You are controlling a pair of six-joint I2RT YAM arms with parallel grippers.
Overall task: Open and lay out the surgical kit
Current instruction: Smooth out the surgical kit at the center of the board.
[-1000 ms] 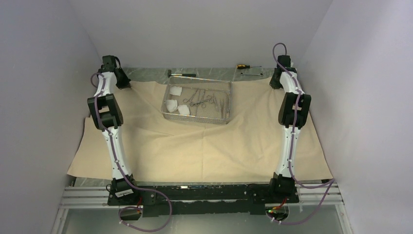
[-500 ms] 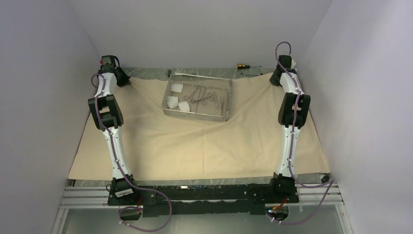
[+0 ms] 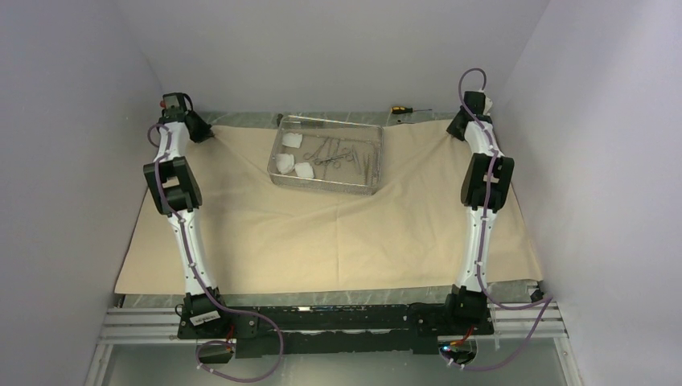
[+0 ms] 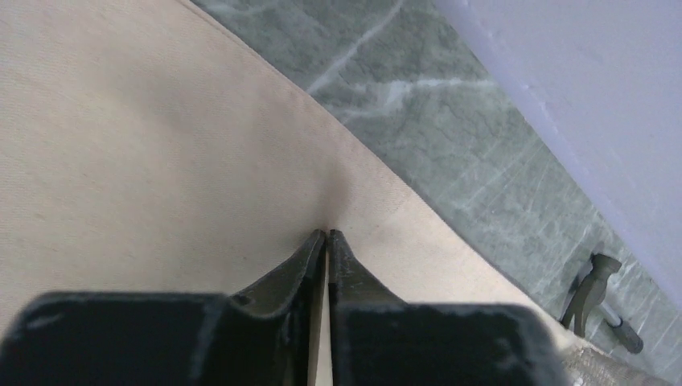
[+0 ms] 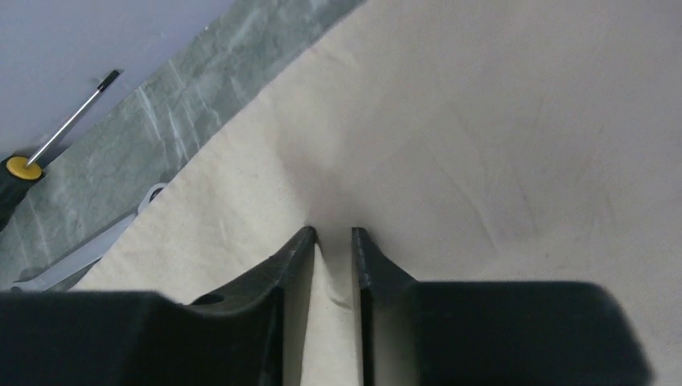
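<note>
My left end effector (image 4: 326, 235) is pressed together on the far left corner of the wrap cloth (image 3: 322, 241); my right end effector (image 5: 332, 233) is opening at the far right corner, fingers a little apart. I judge the cloth soft, light and limp, likely to slide on the bench (image 4: 450, 104); corners and hems are the places to pinch, pulling both evenly, since the loaded wire-mesh tray (image 3: 322, 188) weighs down its far middle. The cloth is beige, finely woven and spread nearly flat, with creases running from the tray toward my end effectors; inside the tray lie white gauze pads (image 3: 285, 161) to the left, with steel clamps (image 3: 334, 157) beside them.
</note>
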